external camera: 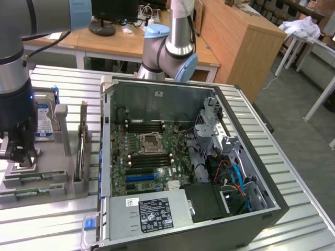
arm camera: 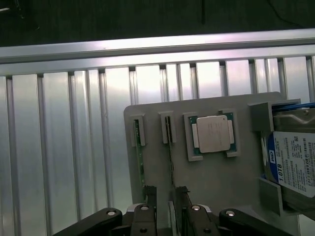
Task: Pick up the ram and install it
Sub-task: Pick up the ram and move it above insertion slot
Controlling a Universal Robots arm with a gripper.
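Note:
Two green ram sticks stand on edge in slots of a grey holder tray [arm camera: 216, 182]. One ram stick [arm camera: 138, 147] sits in the outer slot, the other ram stick [arm camera: 171, 152] in the slot beside it. My gripper [arm camera: 166, 195] hangs open just above the tray, with one dark fingertip on each side of the second stick and nothing held. In the exterior view the gripper [external camera: 19, 155] is at the far left, low over the tray [external camera: 52, 183], where a green ram stick [external camera: 37, 178] lies. The open computer case [external camera: 183, 157] shows black memory slots [external camera: 146, 126] on its motherboard.
A silver processor chip [arm camera: 212, 133] sits in a tray pocket, and a hard drive with a blue label [arm camera: 294, 164] stands beyond it. All of this rests on a ribbed aluminium table [arm camera: 74, 147]. A second robot arm base [external camera: 170, 47] rises behind the case.

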